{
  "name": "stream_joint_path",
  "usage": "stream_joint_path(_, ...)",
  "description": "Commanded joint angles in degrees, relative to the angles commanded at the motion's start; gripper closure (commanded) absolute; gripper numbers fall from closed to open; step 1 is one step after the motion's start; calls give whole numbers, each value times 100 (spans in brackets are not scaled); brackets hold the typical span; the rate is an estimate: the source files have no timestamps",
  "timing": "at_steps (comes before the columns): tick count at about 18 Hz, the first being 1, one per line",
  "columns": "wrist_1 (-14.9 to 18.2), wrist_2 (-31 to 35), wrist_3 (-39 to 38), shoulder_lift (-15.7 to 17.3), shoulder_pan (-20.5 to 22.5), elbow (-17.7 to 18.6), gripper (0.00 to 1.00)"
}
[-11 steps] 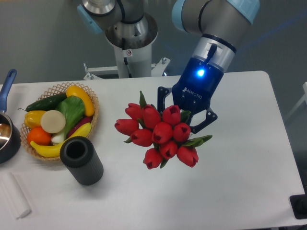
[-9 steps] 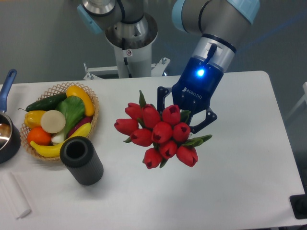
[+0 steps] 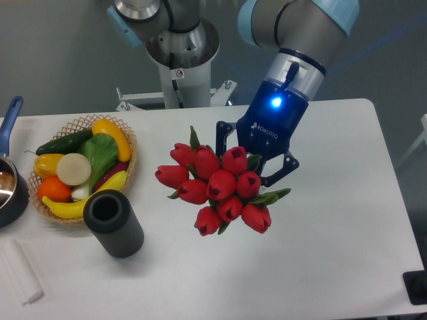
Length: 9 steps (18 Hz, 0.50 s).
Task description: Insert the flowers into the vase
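The flowers (image 3: 217,187) are a tight bunch of red tulip buds with green leaves, held in the air over the middle of the table with the buds facing the camera. My gripper (image 3: 255,159) is shut on the stems behind the buds; the stems are hidden. The vase (image 3: 112,223) is a matte black cylinder, tilted a little in view, with its round mouth open. It stands on the table at the front left, just in front of the wicker basket. The flowers are to the right of the vase and apart from it.
A wicker basket (image 3: 127,140) with several vegetables and fruit sits at the left. A dark pot with a blue handle (image 3: 10,117) is at the left edge. A white block (image 3: 20,270) lies at the front left. A dark object (image 3: 417,287) sits at the front right corner.
The gripper and the flowers have shifted slightly to the left, toward the vase. Nothing else has moved.
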<state>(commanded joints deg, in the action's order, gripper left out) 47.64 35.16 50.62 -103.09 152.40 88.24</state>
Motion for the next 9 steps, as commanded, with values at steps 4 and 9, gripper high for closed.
stream_joint_path(4,0,0,0,-9,0,-18,64)
stream_joint_path(9,-122,-17,17,-96,-131,-18,64)
